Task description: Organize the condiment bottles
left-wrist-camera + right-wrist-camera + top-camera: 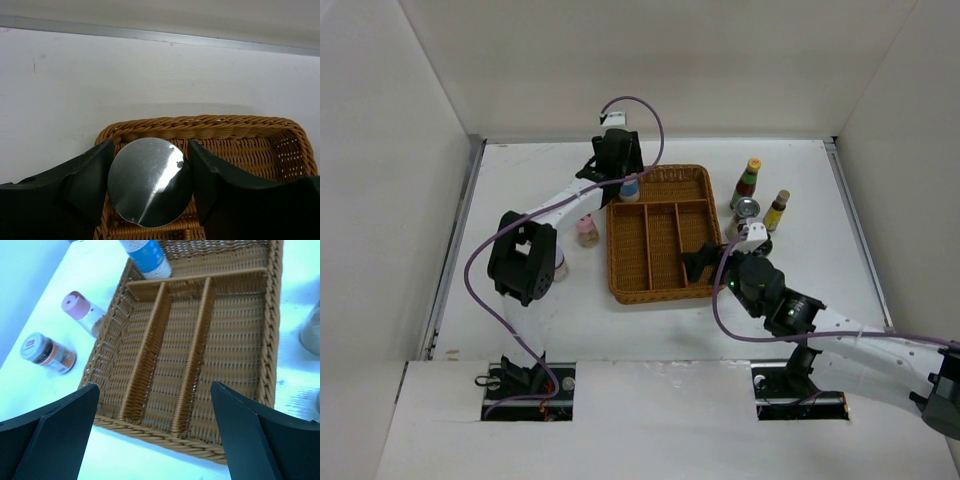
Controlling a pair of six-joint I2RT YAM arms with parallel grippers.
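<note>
Clamps silver-capped bottle (150,182) in left gripper (150,167) — blue label hidden from that wrist. Over brown wicker tray (270,340), right gripper (154,390) wide apart.

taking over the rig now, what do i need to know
Left claw: shut on the blue-label bottle, at the wicker tray's far-left corner; set down or not, cannot tell.
Right claw: open, empty, over the tray's near edge.
On the table: pink-lidded bottle and red-label jar left of the tray; two sauce bottles and silver-lidded jar right of it.
Nothing released yet; those five and another jar right of the tray remain.
</note>
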